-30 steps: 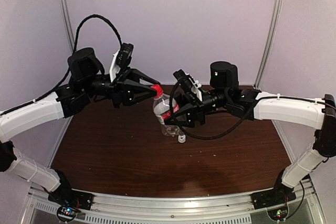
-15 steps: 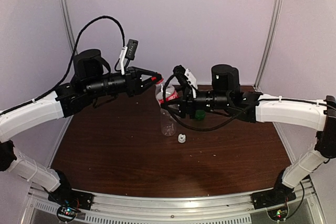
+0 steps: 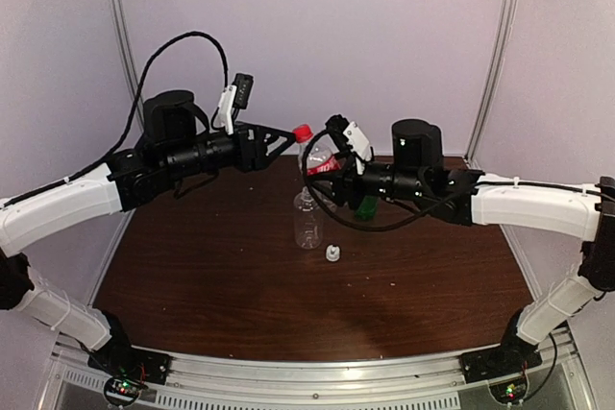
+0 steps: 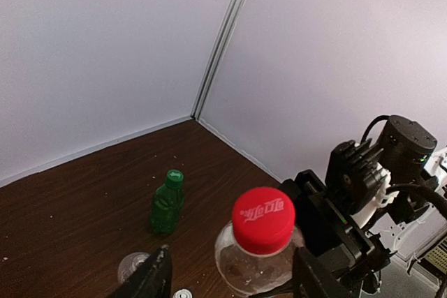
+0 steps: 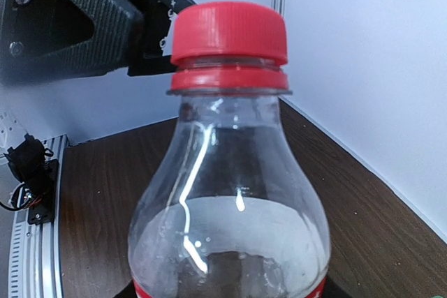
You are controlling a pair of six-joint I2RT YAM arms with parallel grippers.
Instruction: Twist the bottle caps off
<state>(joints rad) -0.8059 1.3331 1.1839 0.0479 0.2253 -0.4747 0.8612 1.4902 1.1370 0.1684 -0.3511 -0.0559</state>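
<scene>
Top external view: the right tool [image 3: 330,184] is clenched on the red-labelled bottle [image 3: 320,162] and holds it raised off the tabletop [image 3: 211,276], tilted, neck towards the left arm. The left tool [image 3: 291,135] stands level with the red cap [image 3: 303,130]. In the left wrist view its fingers [image 4: 150,280] are spread wider than the cap, one on each side, and touch nothing: released.

Status of the three caps:
- White cap [image 3: 332,254]: off. It lies on the tabletop just beside the unlabelled clear bottle [image 3: 307,223], which stands upright with an open neck.
- Red cap: on. The right wrist view shows it raised a little, with a gap above the neck ring. It looks loosened.
- Green cap [image 4: 174,176]: on the green bottle [image 4: 166,207], which stands upright near the back wall, apart from both tools.

Judgement: one cap of three is done. The red one is in hand but not removed, and the green bottle is untouched. The red cap needs a fresh grip and more turning.
</scene>
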